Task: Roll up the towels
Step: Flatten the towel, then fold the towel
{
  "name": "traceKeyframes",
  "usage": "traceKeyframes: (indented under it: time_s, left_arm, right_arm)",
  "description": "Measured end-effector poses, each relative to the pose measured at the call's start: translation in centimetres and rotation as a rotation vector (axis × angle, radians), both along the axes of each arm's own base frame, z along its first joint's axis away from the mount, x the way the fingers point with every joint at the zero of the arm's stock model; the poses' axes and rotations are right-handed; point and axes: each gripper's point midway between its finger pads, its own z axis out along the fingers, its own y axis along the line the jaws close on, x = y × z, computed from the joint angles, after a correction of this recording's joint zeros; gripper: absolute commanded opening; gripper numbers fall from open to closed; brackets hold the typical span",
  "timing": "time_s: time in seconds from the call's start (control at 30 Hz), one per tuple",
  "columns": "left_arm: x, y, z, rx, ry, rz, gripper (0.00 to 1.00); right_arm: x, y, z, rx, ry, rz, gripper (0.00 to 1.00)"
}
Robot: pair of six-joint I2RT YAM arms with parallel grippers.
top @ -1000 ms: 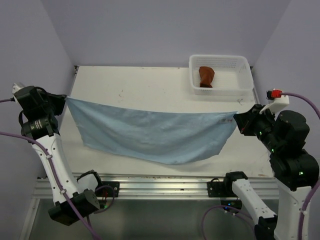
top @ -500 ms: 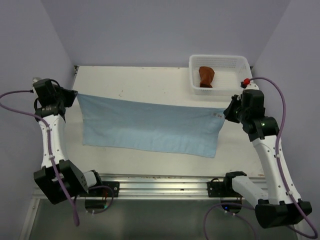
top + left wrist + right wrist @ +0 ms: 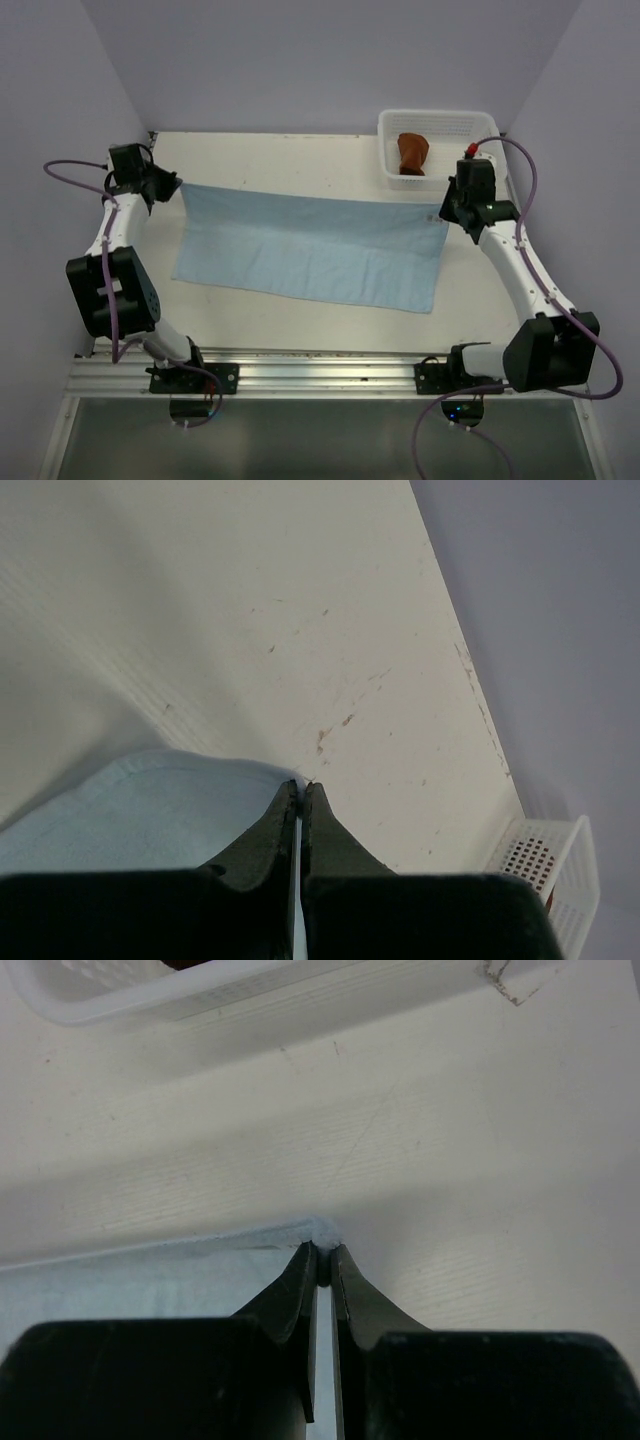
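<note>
The light blue towel [image 3: 310, 247] hangs over the table, stretched between both arms. My left gripper [image 3: 178, 186] is shut on its far left corner [image 3: 200, 790]; the fingertips [image 3: 285, 810] pinch the cloth edge. My right gripper [image 3: 445, 214] is shut on the far right corner [image 3: 322, 1230], low over the table. The rust brown-red towel [image 3: 411, 153] sits rolled inside the white basket [image 3: 440, 178] at the back right.
The white mesh basket [image 3: 150, 995] stands just beyond my right gripper and shows at the right edge of the left wrist view as well [image 3: 545, 865]. Purple walls close in the table [image 3: 300, 160] on three sides. A rail [image 3: 300, 360] runs along the near edge.
Both arms have carried the blue towel away from the near edge and lowered it; it hung sagging a second ago and now hangs straighter over the table, corners still pinched.
</note>
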Motion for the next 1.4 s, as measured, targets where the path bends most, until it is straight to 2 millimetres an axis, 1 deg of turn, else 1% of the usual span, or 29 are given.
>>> traceKeyframes:
  time_s: [0.1,0.23,0.33,0.47,0.7,0.83,0.93,1.07,1.17,1.3,1.4]
  left_arm:
    - [0.8,-0.4,-0.9,0.004,0.013,-0.016,0.00]
    - [1.3,-0.9,-1.3,0.019,0.018,-0.030,0.00]
    - [1.4,-1.0,-1.2,0.029,0.012,-0.038,0.00]
    - [1.5,-1.1,-1.2,0.030,0.009,-0.041,0.00]
    - [2.4,-1.1,-2.0,0.026,0.024,-0.056,0.00]
    - [3.1,-1.3,-2.4,0.021,0.031,-0.065,0.00]
    - [3.8,-1.3,-2.2,0.025,0.027,-0.075,0.00]
    - [4.9,-1.3,-1.3,0.033,0.006,-0.084,0.00]
    - [5.5,-1.2,-0.6,0.037,-0.010,-0.089,0.00]
    - [5.3,-1.3,-0.8,0.035,-0.006,-0.091,0.00]
    - [4.4,-1.5,-1.9,0.029,0.014,-0.092,0.00]
  right_arm:
    - [0.8,-0.2,-0.7,-0.017,0.004,-0.005,0.00]
    - [1.3,-0.4,-1.1,-0.033,0.006,-0.005,0.00]
    - [1.1,-0.7,-1.4,-0.048,0.010,-0.009,0.00]
    - [0.6,-1.5,-2.1,-0.082,0.024,-0.039,0.00]
    - [0.7,-1.8,-2.0,-0.094,0.017,-0.053,0.00]
    - [1.2,-1.8,-1.7,-0.095,0.011,-0.061,0.00]
    - [1.8,-1.8,-1.4,-0.095,0.006,-0.062,0.00]
    - [2.7,-1.7,-0.7,-0.093,-0.011,-0.064,0.00]
    - [2.8,-1.7,-0.7,-0.093,-0.014,-0.063,0.00]
    - [2.8,-1.7,-0.7,-0.093,-0.013,-0.063,0.00]
    - [2.6,-1.6,-0.9,-0.091,-0.008,-0.060,0.00]
